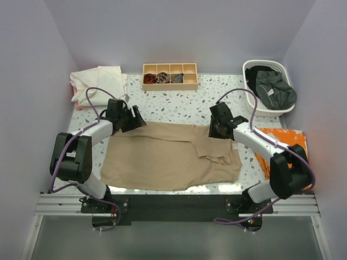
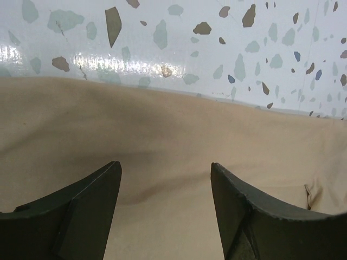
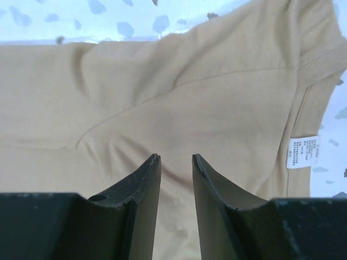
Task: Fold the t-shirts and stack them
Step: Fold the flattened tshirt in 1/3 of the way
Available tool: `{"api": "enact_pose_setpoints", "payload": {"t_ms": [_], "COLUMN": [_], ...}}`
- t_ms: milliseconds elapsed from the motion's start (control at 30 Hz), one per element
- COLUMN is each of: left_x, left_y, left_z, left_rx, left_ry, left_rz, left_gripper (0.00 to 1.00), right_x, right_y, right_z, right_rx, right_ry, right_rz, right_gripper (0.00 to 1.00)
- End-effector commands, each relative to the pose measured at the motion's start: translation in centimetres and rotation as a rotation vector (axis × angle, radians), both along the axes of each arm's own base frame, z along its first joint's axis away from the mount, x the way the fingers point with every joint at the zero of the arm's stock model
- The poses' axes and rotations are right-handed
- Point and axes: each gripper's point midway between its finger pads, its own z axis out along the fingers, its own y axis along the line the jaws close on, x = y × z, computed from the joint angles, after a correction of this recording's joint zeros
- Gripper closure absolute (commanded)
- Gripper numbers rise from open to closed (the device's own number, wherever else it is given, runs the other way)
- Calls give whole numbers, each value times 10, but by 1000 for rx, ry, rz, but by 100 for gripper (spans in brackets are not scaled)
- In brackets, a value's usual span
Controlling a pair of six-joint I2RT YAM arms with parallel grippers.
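A tan-beige t-shirt [image 1: 168, 154] lies spread on the table's middle, its right part folded over in a flap. My left gripper [image 1: 133, 118] hovers at the shirt's far left edge. In the left wrist view its jaws [image 2: 165, 168] stand wide open and empty over the tan cloth [image 2: 162, 135]. My right gripper [image 1: 217, 129] is at the shirt's far right edge. In the right wrist view it [image 3: 176, 158] is open by a narrow gap, tips above the tan cloth [image 3: 190, 92], with nothing clearly pinched. A cream-white shirt [image 1: 100, 81] lies bunched at the back left. A dark shirt [image 1: 275, 89] fills the basket.
A white laundry basket [image 1: 250, 96] stands at the back right. A wooden divided tray [image 1: 169, 83] with small dark items is at the back centre. An orange cloth [image 1: 287, 142] lies by the right arm. The shirt's white label [image 3: 302, 153] shows near its collar.
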Motion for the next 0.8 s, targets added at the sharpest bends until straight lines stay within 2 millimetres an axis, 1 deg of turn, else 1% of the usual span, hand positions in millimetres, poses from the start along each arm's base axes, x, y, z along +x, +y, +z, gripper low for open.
{"api": "enact_pose_setpoints", "payload": {"t_ms": [0, 33, 67, 133, 167, 200, 267, 300, 367, 433, 467, 533, 567, 600, 633, 667, 700, 733, 767], "left_x": [12, 12, 10, 9, 10, 9, 10, 10, 11, 12, 13, 12, 12, 12, 11, 11, 11, 11, 11], "left_y": [0, 0, 0, 1, 1, 2, 2, 2, 2, 1, 2, 2, 2, 2, 3, 3, 4, 5, 6], "left_z": [23, 23, 21, 19, 19, 17, 16, 14, 15, 15, 15, 13, 14, 14, 13, 12, 13, 13, 14], "left_rx": [11, 11, 13, 17, 20, 21, 23, 23, 23, 24, 25, 26, 26, 27, 29, 33, 36, 39, 44], "left_ry": [-75, -75, -69, -62, -65, -57, -56, -53, -54, -54, -56, -50, -48, -47, -44, -42, -44, -44, -50], "left_rz": [-13, -13, -14, -13, -12, -11, -10, -10, -10, -10, -8, -8, -8, -8, -6, -6, -4, -1, 2], "left_gripper": [28, 28, 28, 28, 28, 28, 28, 28, 29, 29, 28, 28, 28, 29, 29, 29, 29, 29, 29], "right_x": [-6, -11, -22, -35, -47, -52, -68, -70, -79, -82, -83, -84, -83, -80, -77, -71, -61, -54, -40], "right_y": [-4, -2, -2, 3, 3, 4, 7, 9, 10, 12, 17, 16, 20, 18, 12, 10, 0, -4, -7], "right_z": [-40, -45, -53, -60, -67, -65, -69, -62, -60, -51, -47, -45, -42, -41, -39, -35, -32, -28, -23], "right_rx": [-41, -30, -20, 22, 22, 32, 48, 62, 79, 96, 118, 106, 122, 107, 77, 67, 14, -10, -31], "right_ry": [91, 108, 132, 166, 194, 194, 228, 212, 218, 202, 205, 212, 213, 208, 202, 178, 138, 113, 76], "right_rz": [10, 15, 26, 53, 67, 76, 109, 121, 141, 165, 189, 204, 217, 215, 177, 154, 114, 84, 54], "right_gripper": [67, 68, 68, 69, 69, 69, 69, 69, 69, 69, 68, 67, 67, 67, 66, 66, 65, 63, 62]}}
